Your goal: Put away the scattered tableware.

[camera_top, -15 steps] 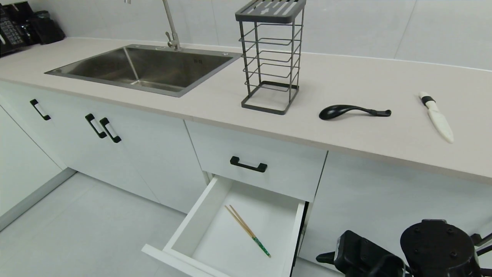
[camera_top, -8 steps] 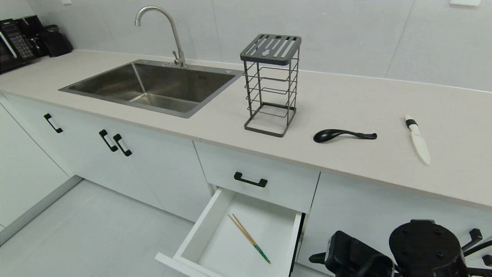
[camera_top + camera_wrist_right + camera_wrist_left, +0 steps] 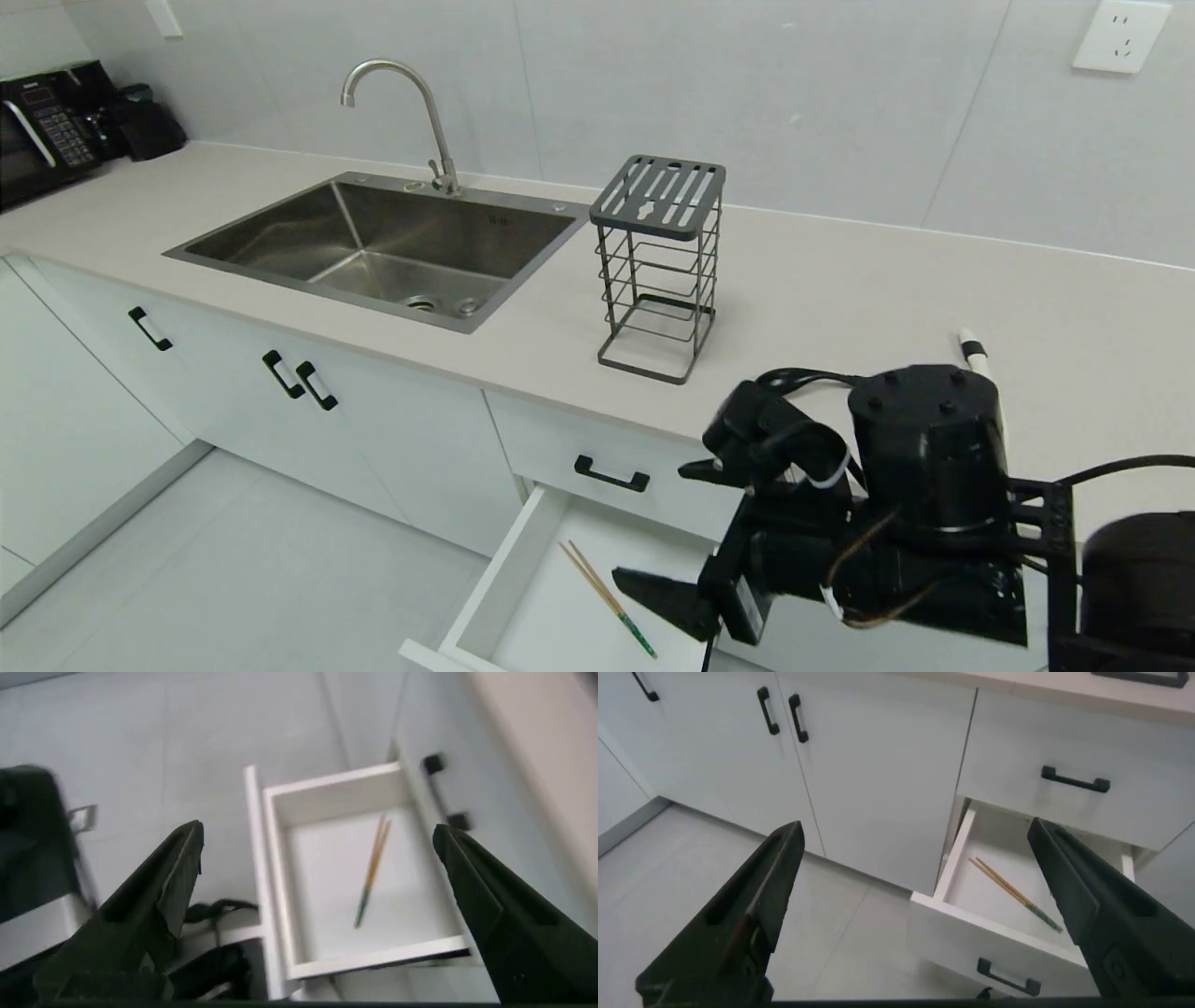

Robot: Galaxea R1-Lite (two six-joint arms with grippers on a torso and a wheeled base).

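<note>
Head view entries: chopsticks (image 3: 605, 597), two sticks, one pair, lying in the one open drawer (image 3: 490, 583) under the desk (image 3: 840, 280). One knife (image 3: 971, 347) is logged on the desk, partly hidden by the right arm (image 3: 924, 448); one wire rack (image 3: 661, 266); one sink (image 3: 280, 233). From the left wrist view the drawer's front handle (image 3: 1004, 978) is added. Left hand (image 3: 913, 835) and right hand (image 3: 318, 833) are recorded spread open, empty.

My right arm (image 3: 924, 448) is folded low across my front, its wrist bent so that my right gripper (image 3: 318, 868) points mostly to the left and only a little down, both fingers (image 3: 159, 905) spread wide with nothing between them. My left gripper (image 3: 915, 849) tilts forward and down, its fingers (image 3: 757, 896) likewise wide apart and empty.
</note>
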